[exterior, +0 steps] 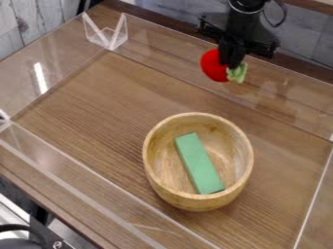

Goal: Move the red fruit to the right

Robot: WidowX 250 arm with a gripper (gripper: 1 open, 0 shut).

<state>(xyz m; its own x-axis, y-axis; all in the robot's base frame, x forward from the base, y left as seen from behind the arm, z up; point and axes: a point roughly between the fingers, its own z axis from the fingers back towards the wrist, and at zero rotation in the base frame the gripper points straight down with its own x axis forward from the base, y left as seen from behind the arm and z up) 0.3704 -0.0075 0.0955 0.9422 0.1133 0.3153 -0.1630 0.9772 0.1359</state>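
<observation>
The red fruit (215, 64), small, round and glossy bright red, is seen near the far edge of the surface (92, 117), toward the upper right of the view. A light-green leafy piece is attached at its right end. It is clamped by the black fingers (231, 58) of the gripper (232, 64), which are closed tightly on it from above; the gripper's dark, angular body is pointed steeply downward. Whether the fruit is lifted clear of the surface or just touching it cannot be told.

The surface is made of brown wood-grain laminate with fine lengthwise streaks. It is enclosed by low transparent walls (33, 63), whose edges catch pale reflections. A small clear angular piece (104, 31) is set at the far left corner.

A round wooden bowl (162, 170), light in tone and smooth, with a thick rim, is placed in the nearer middle of the surface, well apart from the fruit. A flat green rectangular block (200, 162), matte and slab-like, is laid inside it, slightly diagonal.
</observation>
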